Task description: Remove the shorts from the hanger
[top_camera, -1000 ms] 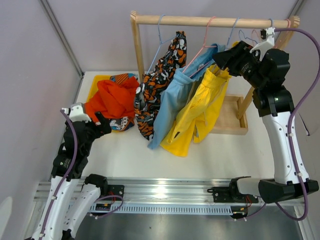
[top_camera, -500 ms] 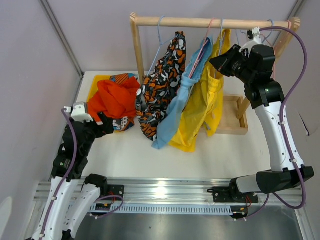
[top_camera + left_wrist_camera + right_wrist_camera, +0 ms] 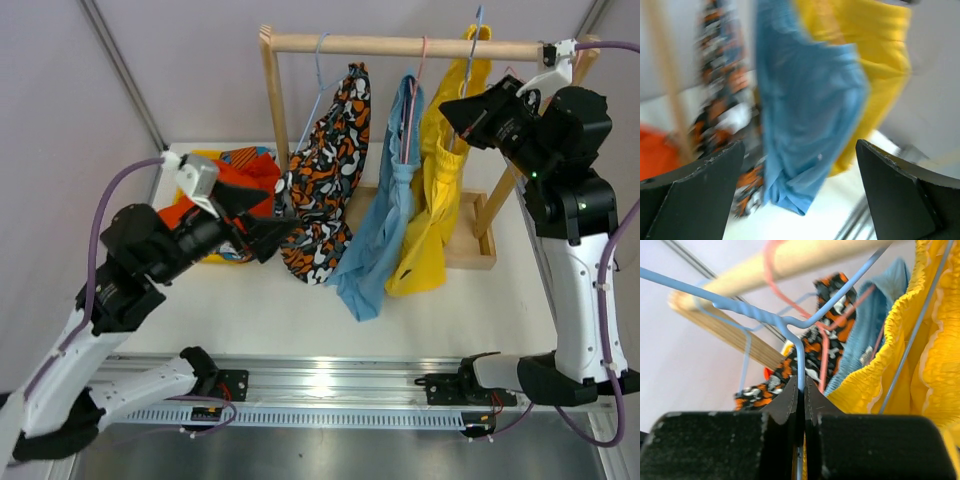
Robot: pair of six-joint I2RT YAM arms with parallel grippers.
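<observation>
Two shorts hang from the wooden rod (image 3: 400,43): blotch-print (image 3: 338,165) and light blue (image 3: 385,235). My right gripper (image 3: 466,108) is shut on the blue wire hanger (image 3: 799,357) that carries the yellow shorts (image 3: 920,370); its hook (image 3: 478,22) shows above the rod. My left gripper (image 3: 283,228) is open in the air, facing the light blue shorts (image 3: 807,115) with nothing between its fingers (image 3: 695,200). Red-orange shorts (image 3: 245,180) lie on the table, partly hidden behind that gripper.
The rack stands on a wooden tray base (image 3: 468,245) with posts at left (image 3: 274,100) and right (image 3: 500,205). A pink hanger (image 3: 822,357) holds the light blue pair. More printed and yellow fabric (image 3: 240,155) lies at the back left. A metal rail (image 3: 320,385) runs along the near edge.
My right gripper has shut on the blue hanger and risen, lifting the yellow shorts. The left arm has swung up and rightward toward the hanging shorts.
</observation>
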